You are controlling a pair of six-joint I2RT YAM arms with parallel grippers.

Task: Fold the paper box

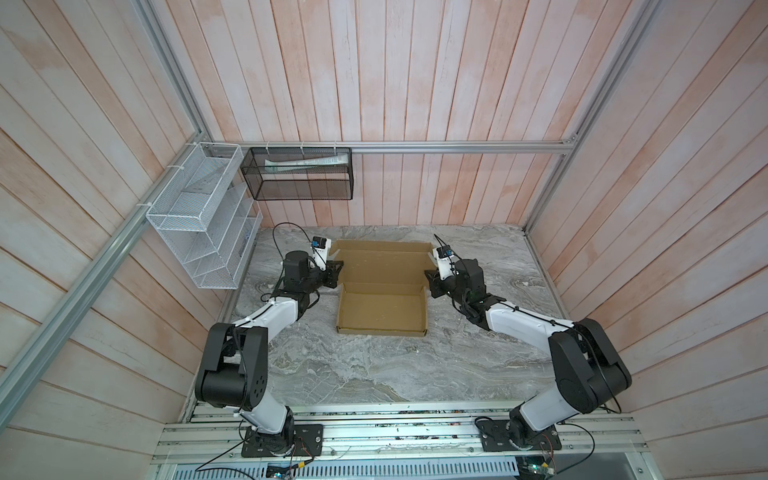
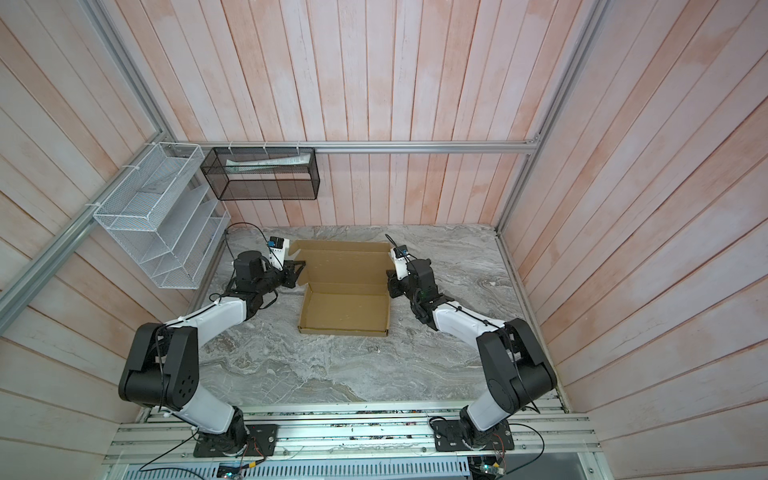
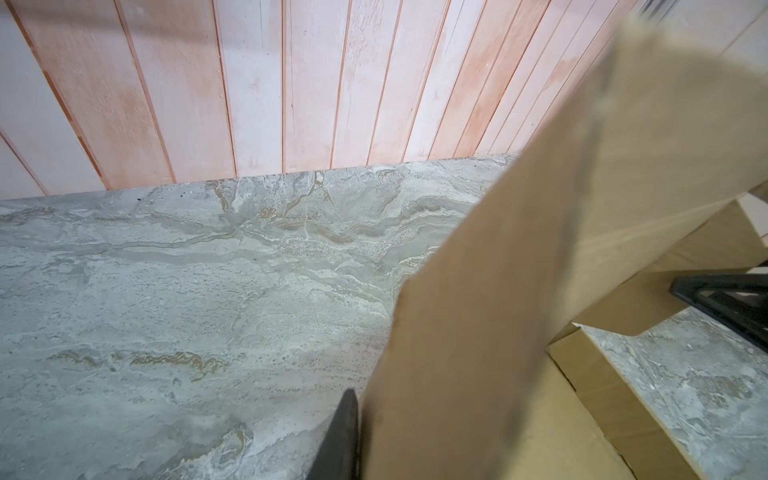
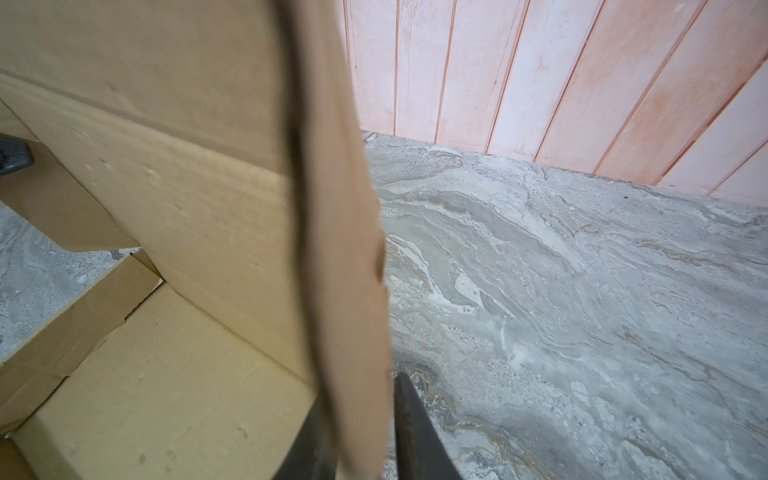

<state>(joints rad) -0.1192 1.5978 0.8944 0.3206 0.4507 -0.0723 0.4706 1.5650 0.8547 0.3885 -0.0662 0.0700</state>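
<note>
The paper box (image 1: pixel 382 307) (image 2: pixel 345 307) is tan cardboard on the marble table. Its front half forms a shallow tray and its lid lies open toward the back wall. My left gripper (image 1: pixel 338 268) (image 2: pixel 301 266) is at the lid's left side flap (image 3: pixel 498 291), which stands upright. One dark finger (image 3: pixel 343 436) lies against that flap and the other is hidden behind it. My right gripper (image 1: pixel 428 274) (image 2: pixel 390 276) (image 4: pixel 361 428) straddles the lid's right side flap (image 4: pixel 340 249). One finger is on each side, and a thin gap shows at the outer finger (image 4: pixel 411 424).
A white wire rack (image 1: pixel 199 216) and a black mesh basket (image 1: pixel 297 174) hang on the wall at the back left. Bare marble table (image 1: pixel 374 365) stretches in front of the box. Both arm bases sit on a metal rail (image 1: pixel 399 432) at the front edge.
</note>
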